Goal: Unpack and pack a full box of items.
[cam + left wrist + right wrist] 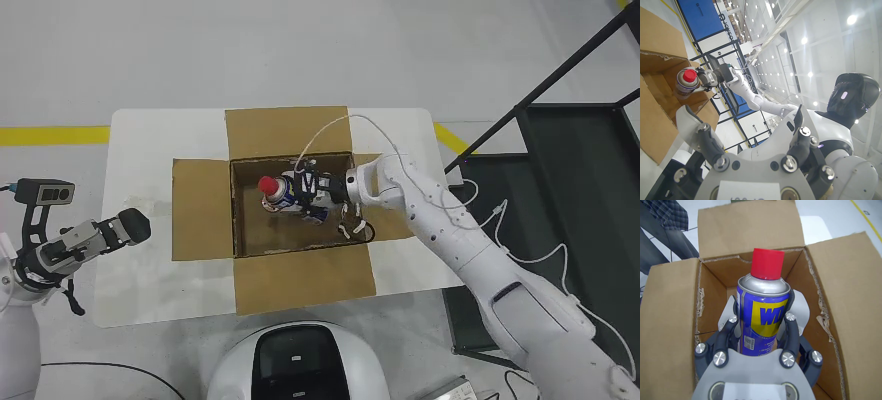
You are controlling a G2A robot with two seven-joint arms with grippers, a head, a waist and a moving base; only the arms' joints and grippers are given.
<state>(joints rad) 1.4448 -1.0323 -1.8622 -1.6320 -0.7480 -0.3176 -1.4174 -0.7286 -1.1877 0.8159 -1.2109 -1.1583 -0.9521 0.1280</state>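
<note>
R gripper [763, 311] is clenched on the spray can [684, 85], one finger each side of the body just under the shoulder. The can is tilted well over inside the open cardboard box [203, 210] on the table [140, 140], red cap [689, 75] about level w/ the rim; can't tell if the base rests on the box floor. L gripper [742, 117] is off to the side of the box, fingers spread, holding nothing. Handling, as I judge it: stiff metal cylinder, smooth painted skin so prob slippery, some heft if full. Best hold is mid-body as now, not the plastic cap, which could pop off; bring it vertical so it doesn't swing or catch a flap
</note>
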